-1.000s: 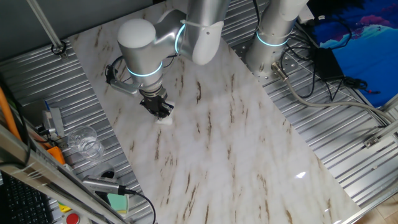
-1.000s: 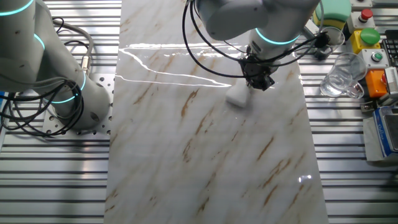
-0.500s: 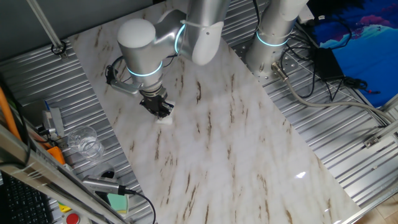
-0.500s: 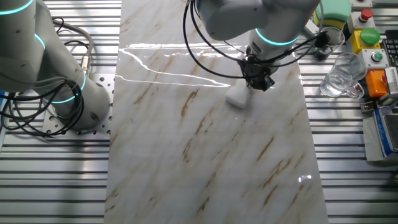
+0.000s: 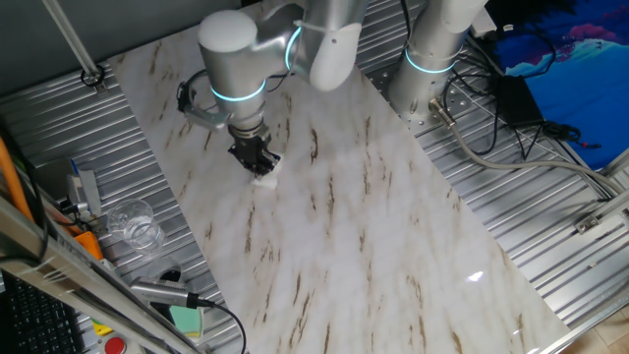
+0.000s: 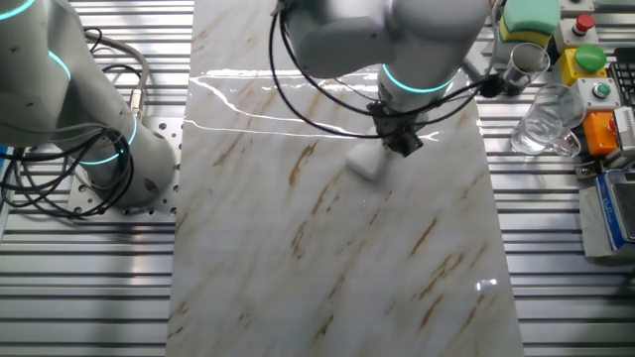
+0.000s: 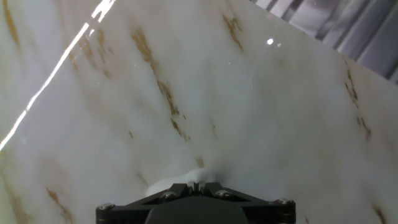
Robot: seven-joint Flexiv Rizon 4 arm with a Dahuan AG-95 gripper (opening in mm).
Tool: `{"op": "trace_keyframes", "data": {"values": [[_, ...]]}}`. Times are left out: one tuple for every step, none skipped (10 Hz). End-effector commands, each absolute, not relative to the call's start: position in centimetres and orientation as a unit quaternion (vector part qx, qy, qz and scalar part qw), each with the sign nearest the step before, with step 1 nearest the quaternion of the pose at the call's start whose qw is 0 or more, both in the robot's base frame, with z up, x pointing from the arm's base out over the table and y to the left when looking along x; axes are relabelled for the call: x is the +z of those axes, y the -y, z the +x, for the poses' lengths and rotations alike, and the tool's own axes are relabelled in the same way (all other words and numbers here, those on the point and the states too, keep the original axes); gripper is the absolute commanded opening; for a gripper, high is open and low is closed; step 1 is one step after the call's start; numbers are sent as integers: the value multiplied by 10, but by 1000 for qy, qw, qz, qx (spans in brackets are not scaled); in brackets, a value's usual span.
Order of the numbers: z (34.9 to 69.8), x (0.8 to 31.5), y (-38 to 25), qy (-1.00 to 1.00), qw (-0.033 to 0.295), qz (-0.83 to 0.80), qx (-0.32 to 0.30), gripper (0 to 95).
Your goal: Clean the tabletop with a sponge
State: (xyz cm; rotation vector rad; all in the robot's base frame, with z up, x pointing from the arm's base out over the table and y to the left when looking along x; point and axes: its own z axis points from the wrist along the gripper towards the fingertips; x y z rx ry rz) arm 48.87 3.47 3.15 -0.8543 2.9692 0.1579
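One fixed view: gripper [image 5: 257, 167] clamps the sponge [image 5: 265, 179] against the tabletop [image 5: 393, 226], near its far end. Other fixed view: sponge [image 6: 367, 164] is held in the jaws. Hand view: jaws closed; wipe with steady downward pressure, overlapping passes

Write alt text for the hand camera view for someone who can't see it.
Looking down past the dark gripper at the bottom edge, a bit of the white sponge pokes out against the glossy white tabletop, which has brown streaks. Ribbed grey metal shows at top right.
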Motion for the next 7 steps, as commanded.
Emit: {"op": "trace_keyframes", "data": {"values": [[476, 39, -14, -959, 37, -274, 67, 0], [475, 42, -5, -958, 36, -277, 66, 0], [474, 45, 4, -958, 34, -279, 63, 0], [472, 47, 12, -958, 32, -280, 59, 0], [470, 50, 17, -957, 32, -281, 59, 0], [466, 56, 33, -957, 28, -282, 57, 0], [464, 57, 38, -957, 27, -283, 55, 0]]}}
